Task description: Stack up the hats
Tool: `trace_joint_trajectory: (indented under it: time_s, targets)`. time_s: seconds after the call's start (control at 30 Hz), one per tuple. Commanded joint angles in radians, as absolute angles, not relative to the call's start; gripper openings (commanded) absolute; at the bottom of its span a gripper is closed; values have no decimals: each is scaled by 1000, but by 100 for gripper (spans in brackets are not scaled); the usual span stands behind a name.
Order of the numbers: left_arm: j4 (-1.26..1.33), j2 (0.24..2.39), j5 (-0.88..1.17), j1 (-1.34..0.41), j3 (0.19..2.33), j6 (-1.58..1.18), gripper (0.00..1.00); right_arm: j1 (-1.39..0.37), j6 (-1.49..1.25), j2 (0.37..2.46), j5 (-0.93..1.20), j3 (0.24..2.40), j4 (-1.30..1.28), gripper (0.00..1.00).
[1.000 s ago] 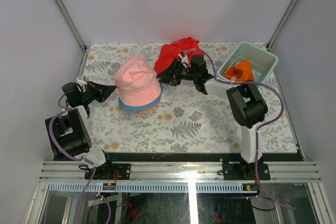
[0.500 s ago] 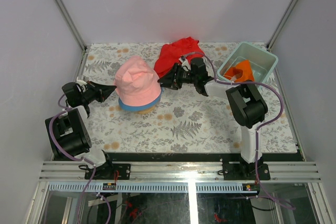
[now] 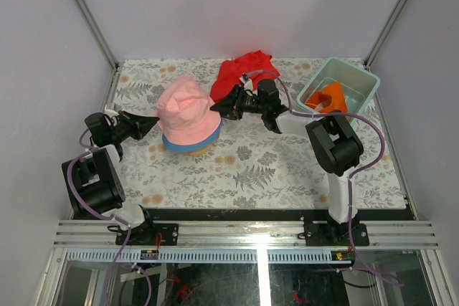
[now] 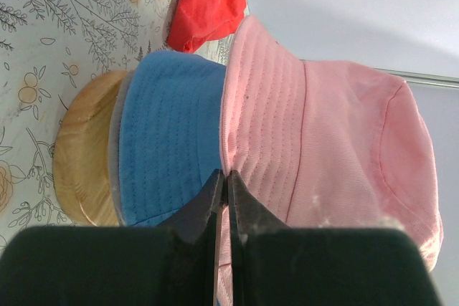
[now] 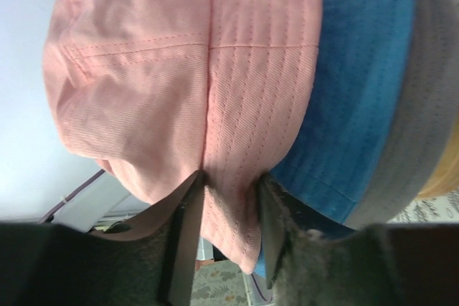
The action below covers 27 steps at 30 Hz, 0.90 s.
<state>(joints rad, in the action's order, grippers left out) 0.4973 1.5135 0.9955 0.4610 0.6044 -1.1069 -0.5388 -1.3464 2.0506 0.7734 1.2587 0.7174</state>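
Observation:
The pink hat [image 3: 188, 105] sits on top of the blue hat [image 3: 174, 144] on a wooden stand [image 3: 195, 150] at the middle left of the table. A thin grey hat edge [image 4: 113, 155] shows under the blue hat [image 4: 168, 134]. My left gripper [image 3: 153, 124] is shut on the pink hat's left brim [image 4: 254, 105]. My right gripper [image 3: 217, 107] is at the hat's right side, its jaws apart with the pink brim [image 5: 251, 105] between them. The orange hat [image 3: 331, 96] lies in the teal bin.
The teal bin [image 3: 358, 77] stands at the back right. A flat red cloth [image 3: 240, 69] lies behind the right gripper, near the back edge. Grey walls close the table on three sides.
My right gripper has shifted slightly left, closer against the pink hat. The pink hat's crown has shifted a little. The left arm has not moved.

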Motion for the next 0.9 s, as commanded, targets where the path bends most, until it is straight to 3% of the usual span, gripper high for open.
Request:
trace_joint_trajectory:
  time_s: [0.0,0.07,0.2,0.87]
  targets:
    - [549,1522,994,472,598,-1111,0,-549,-1436,2057,801,1251,879,30]
    - [546,1522,993,473,598,-1109,0,-549,-1430,2048,799,1235,870,17]
    - [543,1522,992,470,594,-1104,0,-545,-1395,2031,796,1200,838,0]
    - [325,1515,965,472,460,-875,0,-531,-1161,1987,754,1094,619,1]
